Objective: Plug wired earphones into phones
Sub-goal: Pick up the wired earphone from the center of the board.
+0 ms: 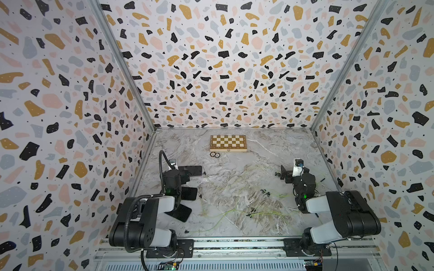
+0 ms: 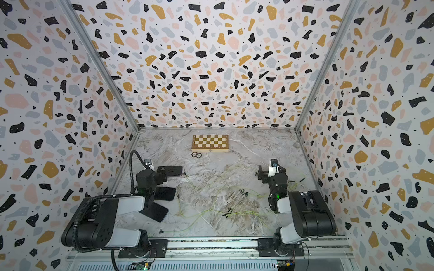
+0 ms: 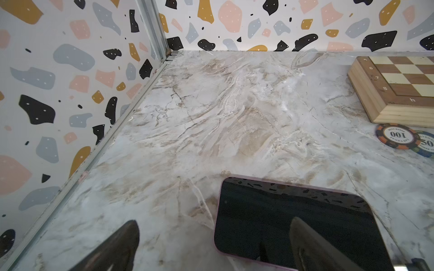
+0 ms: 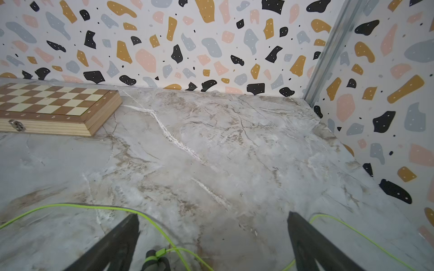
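At the left wrist view's right edge, a poker chip (image 3: 398, 136) reads "100", a second chip (image 3: 427, 143) "50"; the chessboard (image 3: 399, 93) border shows 6, 7, 8, h.

Marble table (image 1: 258, 150) bears chessboard (image 1: 228, 143), poker chips (image 1: 215, 154), three phones (image 1: 193, 170), scattered earphones (image 4: 160, 253).

The left arm (image 1: 172, 181) covers part of each phone (image 1: 193, 170), and plugs on the earphones (image 1: 265, 192) seem too small to find.

Open tabletop (image 1: 270, 150) between chessboard (image 1: 228, 143) and strewn earphones (image 1: 265, 192)
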Motion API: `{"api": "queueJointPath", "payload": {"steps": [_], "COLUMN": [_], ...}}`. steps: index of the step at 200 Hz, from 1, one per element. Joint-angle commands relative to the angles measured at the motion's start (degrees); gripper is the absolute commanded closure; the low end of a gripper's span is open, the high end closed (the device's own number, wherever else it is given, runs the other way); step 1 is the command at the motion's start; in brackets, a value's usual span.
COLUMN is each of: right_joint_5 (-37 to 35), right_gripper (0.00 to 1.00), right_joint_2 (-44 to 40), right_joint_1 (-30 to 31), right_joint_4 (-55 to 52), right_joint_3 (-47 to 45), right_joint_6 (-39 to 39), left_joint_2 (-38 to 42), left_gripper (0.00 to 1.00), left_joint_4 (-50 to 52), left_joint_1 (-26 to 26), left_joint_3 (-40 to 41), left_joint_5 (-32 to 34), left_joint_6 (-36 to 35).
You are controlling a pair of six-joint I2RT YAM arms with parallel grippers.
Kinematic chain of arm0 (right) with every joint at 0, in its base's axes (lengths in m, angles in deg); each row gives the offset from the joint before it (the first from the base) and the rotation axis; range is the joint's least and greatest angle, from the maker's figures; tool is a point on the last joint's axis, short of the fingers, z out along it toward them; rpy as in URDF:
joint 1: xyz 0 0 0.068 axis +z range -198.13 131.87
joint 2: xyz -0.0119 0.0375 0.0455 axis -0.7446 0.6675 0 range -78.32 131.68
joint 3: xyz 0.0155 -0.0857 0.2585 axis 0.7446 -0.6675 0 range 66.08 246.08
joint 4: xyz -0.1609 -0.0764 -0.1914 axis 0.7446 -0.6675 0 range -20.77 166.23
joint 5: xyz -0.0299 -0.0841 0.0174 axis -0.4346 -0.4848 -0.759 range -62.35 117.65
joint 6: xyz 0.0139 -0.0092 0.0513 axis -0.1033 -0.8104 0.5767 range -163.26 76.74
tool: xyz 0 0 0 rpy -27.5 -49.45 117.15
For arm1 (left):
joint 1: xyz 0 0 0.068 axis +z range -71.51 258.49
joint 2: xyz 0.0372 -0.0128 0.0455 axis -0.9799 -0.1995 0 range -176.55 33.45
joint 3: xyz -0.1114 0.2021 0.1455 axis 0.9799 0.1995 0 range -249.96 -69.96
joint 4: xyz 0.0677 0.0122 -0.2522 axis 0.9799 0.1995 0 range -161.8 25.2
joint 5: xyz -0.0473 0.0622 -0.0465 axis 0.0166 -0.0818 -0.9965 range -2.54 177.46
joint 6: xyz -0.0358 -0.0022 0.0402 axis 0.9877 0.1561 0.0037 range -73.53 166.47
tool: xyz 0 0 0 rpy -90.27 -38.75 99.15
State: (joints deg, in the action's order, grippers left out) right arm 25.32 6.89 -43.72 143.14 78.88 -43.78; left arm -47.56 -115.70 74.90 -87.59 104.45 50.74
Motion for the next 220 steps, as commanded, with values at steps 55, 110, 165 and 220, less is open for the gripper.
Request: {"api": "queueJointPath", "payload": {"steps": [55,110,165,220], "right_joint_5": [0.1,0.12,0.13,-2.29], "right_gripper": [0.01,0.01,0.01,0.01], "right_joint_2": [-0.65,-0.61,-0.66,-3.57], "right_joint_1": [-0.05,-0.07,-0.05,1.76], "right_joint_4": [1.13,1.13,1.14,-0.69], "right_joint_3": [0.15,0.21,0.16,0.26], "right_joint_6": [-0.13,-0.16,-0.11,-1.66], "left_joint_2": [0.67,0.68,0.68,1.02], "left_gripper": [0.01,0.01,0.01,0.01], "left_joint_4": [-2.6,-2.59,-2.59,-3.46], "left_joint_1": [0.08,0.08,0.08,0.08], "left_joint_3": [-0.65,-0.65,-0.64,-0.46], "left_joint_5": [0.33,0.4,0.34,0.38], "left_joint_6": [0.03,0.02,0.03,-0.09]}}
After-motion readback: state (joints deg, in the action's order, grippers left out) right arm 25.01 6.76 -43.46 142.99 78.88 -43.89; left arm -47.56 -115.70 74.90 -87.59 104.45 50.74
